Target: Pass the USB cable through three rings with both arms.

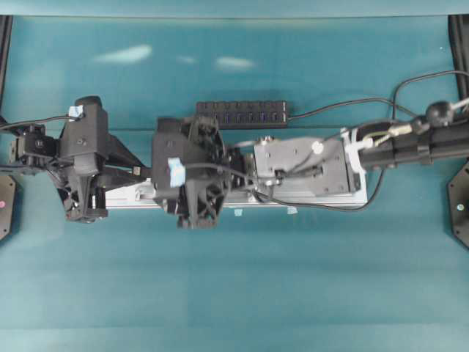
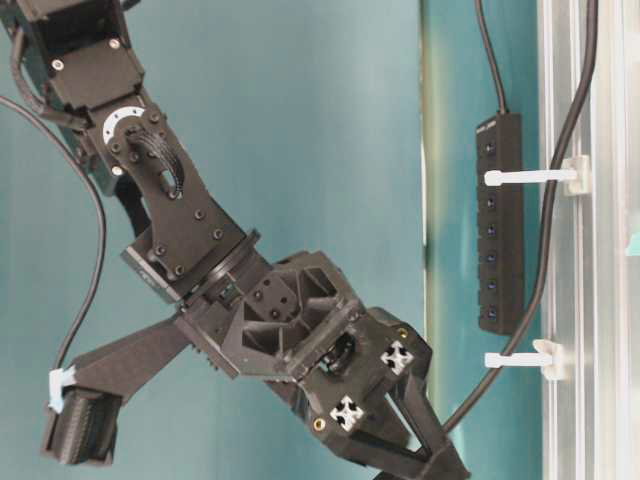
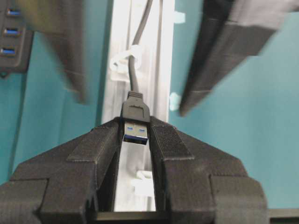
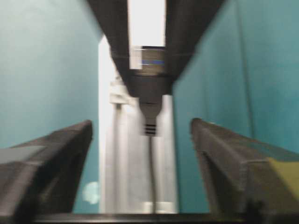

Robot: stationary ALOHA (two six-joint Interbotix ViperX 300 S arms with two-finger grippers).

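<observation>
Teal covers the whole table [image 1: 234,293], a smooth mat with soft glare patches near the far edge. Nearest in the left wrist view, the left gripper [image 3: 136,140] has its fingers pinched on the plug [image 3: 136,122] of the cable [image 3: 135,70]; the blue and metal tip shows between the pads. Just beyond the plug, the cord runs through one whitish ring [image 3: 122,65] on the silver rail [image 3: 161,56], and a second ring [image 3: 145,179] sits below the fingers.

In the right wrist view, the right gripper [image 4: 145,140] has its fingers spread on both sides of the cord, touching nothing; the picture is blurred there.

From the table-level view, two rings [image 2: 535,177] stand out from the rail, and the cord passes through them. Behind the rail lies a black hub [image 1: 242,114] with its own wire.

In the overhead view, both arms meet over the rail left of the middle of the table, the left arm [image 1: 80,147] from the left and the right arm [image 1: 410,143] from the right. Dark frame posts stand at the table corners.
</observation>
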